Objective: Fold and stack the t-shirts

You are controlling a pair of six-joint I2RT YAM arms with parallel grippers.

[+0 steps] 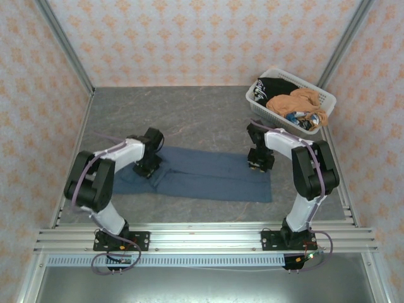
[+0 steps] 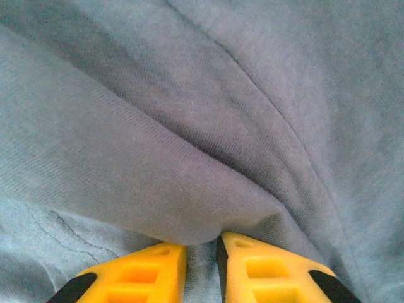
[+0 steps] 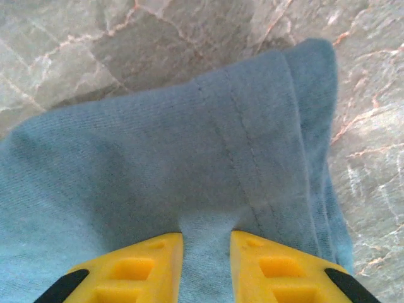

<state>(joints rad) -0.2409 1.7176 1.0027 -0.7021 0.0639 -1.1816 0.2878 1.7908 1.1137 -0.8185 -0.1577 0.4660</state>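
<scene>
At centre of desk (image 1: 189, 107), found blue shirt (image 1: 208, 173) lying flat as a long narrow strip running left to right; noted left arm (image 1: 120, 154) lowered onto its left part and right arm (image 1: 297, 151) lowered onto its right end, at the far edge of the cloth.

From left wrist view, recorded yellow left fingertips (image 2: 145, 271) set close together, a raised fold of the blue shirt gathered in the narrow gap; judged left jaws clamped on that fold; saw cloth bulging up over the tips and a seam line crossing the fabric beyond.

From right wrist view, recorded yellow right fingertips (image 3: 142, 265) either side of a strip of the same shirt, just beside its stitched hem; judged right jaws not yet closed on the blue shirt at that edge; noted grey marbled desk surface past the corner of the cloth.

At far right corner of desk, found white lattice basket (image 1: 255, 101) holding black shirt (image 1: 274, 85) with white print and orange shirt (image 1: 297, 101), both crumpled, the orange one nearer the arms; confirmed basket well apart from the blue shirt.
</scene>
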